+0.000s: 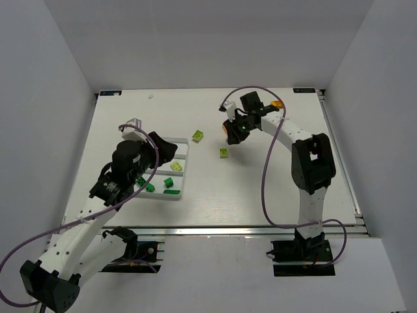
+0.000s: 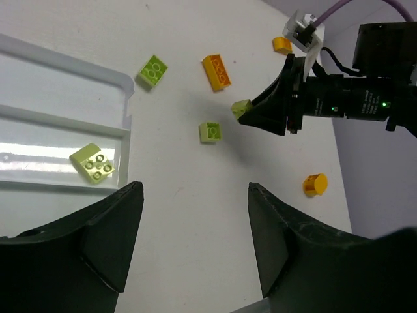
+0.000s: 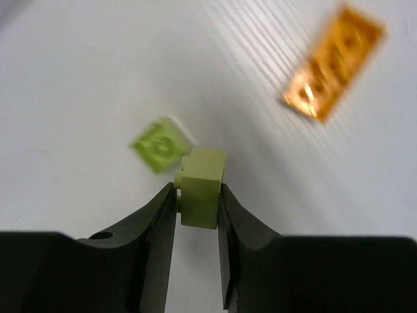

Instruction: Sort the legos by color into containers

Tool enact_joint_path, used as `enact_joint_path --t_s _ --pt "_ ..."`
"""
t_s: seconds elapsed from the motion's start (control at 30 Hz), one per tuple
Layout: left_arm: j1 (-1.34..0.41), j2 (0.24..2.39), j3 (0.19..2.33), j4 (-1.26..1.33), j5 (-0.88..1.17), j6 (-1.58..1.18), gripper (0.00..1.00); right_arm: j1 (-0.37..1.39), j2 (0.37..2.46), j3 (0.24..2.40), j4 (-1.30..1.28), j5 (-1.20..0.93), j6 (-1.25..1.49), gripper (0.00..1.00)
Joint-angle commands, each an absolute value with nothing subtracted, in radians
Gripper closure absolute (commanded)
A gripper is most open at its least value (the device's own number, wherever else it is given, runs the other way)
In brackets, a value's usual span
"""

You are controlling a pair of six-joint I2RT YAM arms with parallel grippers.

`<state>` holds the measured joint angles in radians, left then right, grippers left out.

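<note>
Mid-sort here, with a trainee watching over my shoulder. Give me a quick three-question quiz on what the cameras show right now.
1. True or false: the right hand is shut on a pale lime brick.
2. In the left wrist view, what colour is the single brick lying in the tray?
3. The orange brick lies: A) in the tray, B) on the table, C) on top of another brick.

Key: 1 true; 2 lime; 3 B.
</note>
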<state>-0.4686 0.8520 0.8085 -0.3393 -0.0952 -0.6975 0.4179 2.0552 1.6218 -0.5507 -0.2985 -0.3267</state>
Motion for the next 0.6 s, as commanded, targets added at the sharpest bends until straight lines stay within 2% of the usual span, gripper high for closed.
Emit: enact_joint_path --t_s 0.0,0.1,0.17,0.37,0.57 --pt "-0.466 0.781 0.761 -0.292 -0.113 -0.704 0.25 0.486 1.930 1.652 -0.529 -0.677 -0.647 0.96" --pt "-0.466 0.732 0.752 -0.293 -0.132 -0.709 0.25 0.549 1.985 1.724 -0.566 -0.807 -0.678 0.98" --pt "-0.466 0.712 0.752 -0.302 -0.140 -0.713 0.24 0.613 2.046 1.788 -0.552 -0.804 -0.657 0.98" --pt "-0.466 0.684 0.750 -0.339 -0.141 -0.738 0.24 0.735 2.179 1.876 -0.393 -0.675 -0.503 0.92" --pt "-0.466 0.638 0.746 -0.393 -0.152 -0.746 0.24 0.796 2.293 2.005 -0.360 -0.574 -0.413 0.80"
